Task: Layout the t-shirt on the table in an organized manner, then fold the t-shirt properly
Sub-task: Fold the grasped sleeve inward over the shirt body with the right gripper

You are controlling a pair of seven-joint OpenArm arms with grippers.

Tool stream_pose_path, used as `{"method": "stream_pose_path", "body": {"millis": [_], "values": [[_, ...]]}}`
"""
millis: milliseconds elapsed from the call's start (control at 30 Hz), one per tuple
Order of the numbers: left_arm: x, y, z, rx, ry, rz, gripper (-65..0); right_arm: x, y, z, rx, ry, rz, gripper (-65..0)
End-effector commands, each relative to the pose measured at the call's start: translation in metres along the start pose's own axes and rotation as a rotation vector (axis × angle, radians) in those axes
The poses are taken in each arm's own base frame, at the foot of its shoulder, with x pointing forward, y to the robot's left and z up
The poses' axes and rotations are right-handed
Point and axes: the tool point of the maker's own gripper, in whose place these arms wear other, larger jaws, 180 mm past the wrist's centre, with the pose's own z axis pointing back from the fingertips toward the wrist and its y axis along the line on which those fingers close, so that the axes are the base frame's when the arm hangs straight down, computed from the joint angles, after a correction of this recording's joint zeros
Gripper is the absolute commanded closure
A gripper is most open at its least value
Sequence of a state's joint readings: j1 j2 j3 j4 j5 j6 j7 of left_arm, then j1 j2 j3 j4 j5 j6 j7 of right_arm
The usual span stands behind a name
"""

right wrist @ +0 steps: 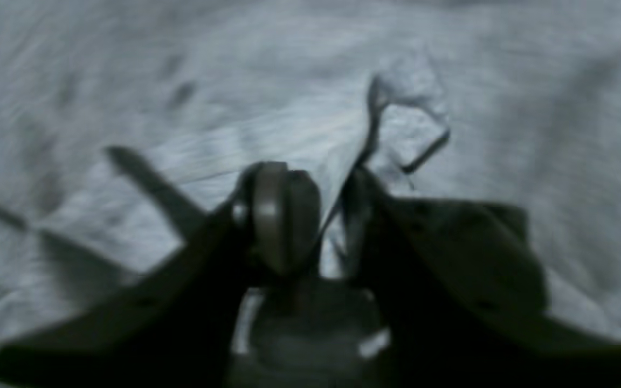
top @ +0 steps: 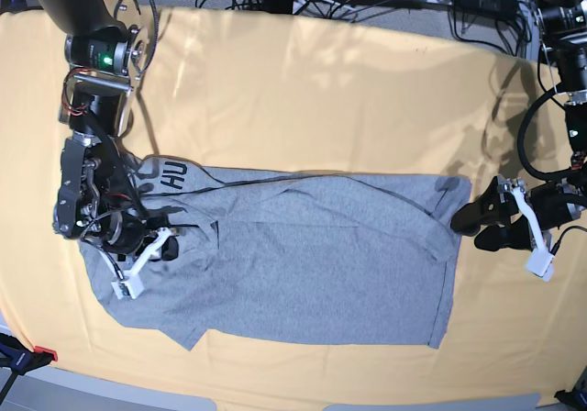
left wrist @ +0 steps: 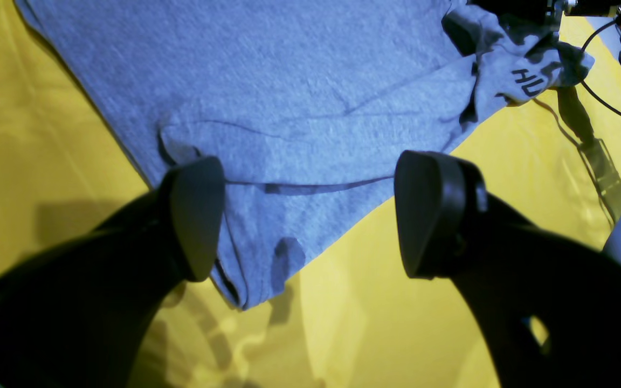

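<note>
- Now the t-shirt (top: 303, 264) lies spread across the middle of the table (top: 303, 90), long side running nine to three o'clock
- Black lettering peeks out on a turned-over flap at the shirt's ten o'clock corner
- Right gripper (right wrist: 324, 215) hovers over the grey cloth at the nine o'clock end, fingers nearly together with a ridge of fabric pinched up between them
- Left gripper (left wrist: 310, 215) hovers at the three o'clock edge, fingers spread wide and holding nothing, straddling a corner of the shirt over the yellow cover
</note>
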State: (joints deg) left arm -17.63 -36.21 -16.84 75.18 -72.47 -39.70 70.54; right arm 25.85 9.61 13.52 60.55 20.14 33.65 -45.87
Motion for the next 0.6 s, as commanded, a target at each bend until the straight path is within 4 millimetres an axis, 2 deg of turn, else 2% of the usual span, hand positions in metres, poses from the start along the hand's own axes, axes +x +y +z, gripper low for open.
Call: {"method": "stream_pose_path", "body": {"millis": [0,33,100,333,467,567], "values": [[0.021,-0.002,0.008,-0.002,-0.053,-0.035,-49.4,0.030,0.002,0.005,0.014,-0.076,0.027,-3.1],[0.021,-0.002,0.008,-0.003,-0.054,-0.035,-49.4,0.032,0.005,0.004,0.022,-0.079,0.035,0.0],[0.021,-0.002,0.008,-0.003,-0.054,-0.035,-49.4,0.041,0.009,0.005,0.035,-0.099,0.052,0.0],[0.021,-0.002,0.008,-0.002,-0.053,-0.035,-49.4,0.106,0.014,0.019,0.052,-0.222,0.129,0.0],[0.021,-0.002,0.008,-0.003,-0.053,-0.035,-49.4,0.139,0.011,0.029,0.025,-0.295,0.132,0.0],[0.021,-0.002,0.008,-0.003,-0.053,-0.035,-49.4,0.153,0.002,0.033,-0.033,-0.316,0.139,0.0]]}}
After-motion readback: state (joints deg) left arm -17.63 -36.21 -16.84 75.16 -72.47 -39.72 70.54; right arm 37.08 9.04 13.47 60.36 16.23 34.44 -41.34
